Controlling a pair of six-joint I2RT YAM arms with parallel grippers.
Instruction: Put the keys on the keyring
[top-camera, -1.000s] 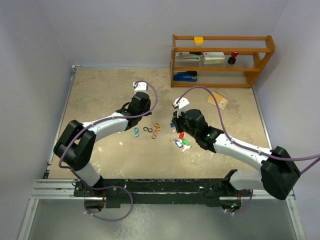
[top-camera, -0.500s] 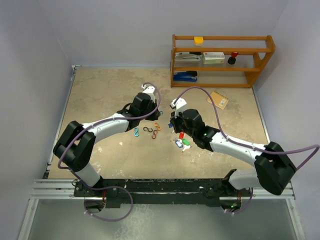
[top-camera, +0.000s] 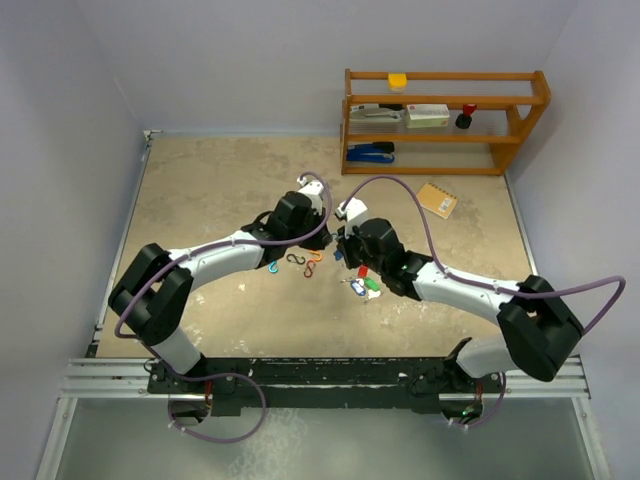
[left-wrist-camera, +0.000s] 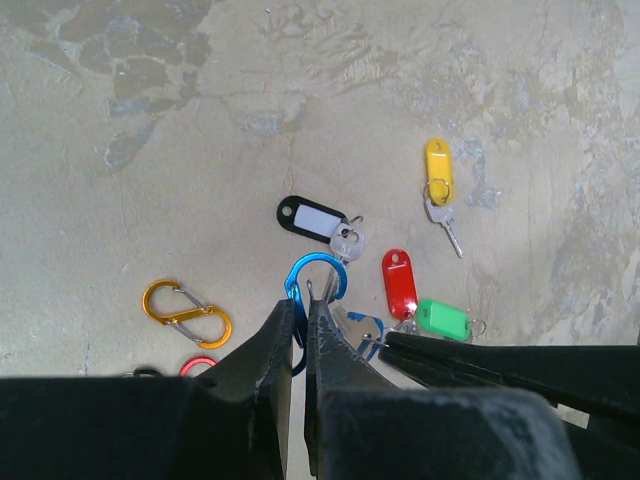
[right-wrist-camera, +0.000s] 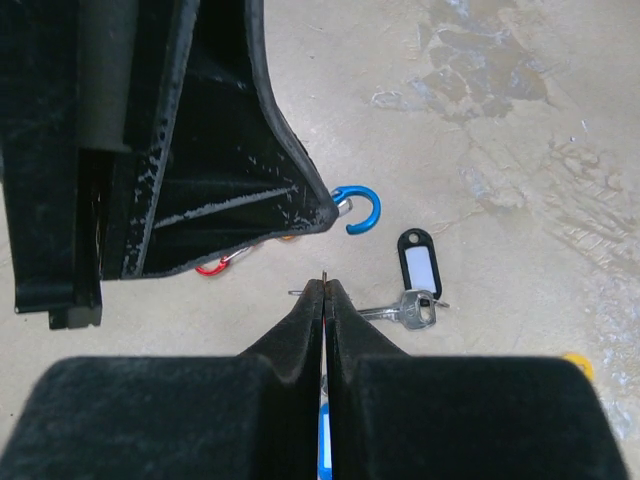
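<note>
The left gripper (left-wrist-camera: 300, 312) pinches a clip (left-wrist-camera: 318, 270) at its tips. Just ahead lies the nearest key (left-wrist-camera: 345, 240), and the far key (left-wrist-camera: 440, 190) lies farther ahead to the right. Two keys (left-wrist-camera: 399, 285) lie right of the tips and a loose clip (left-wrist-camera: 186, 313) left, all on the table (left-wrist-camera: 150, 150). The right gripper (right-wrist-camera: 325, 292) sits just right.

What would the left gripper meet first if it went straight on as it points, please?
The left gripper, jaws shut on the blue clip, would likely meet the black-and-white tagged key; depth unclear.
</note>
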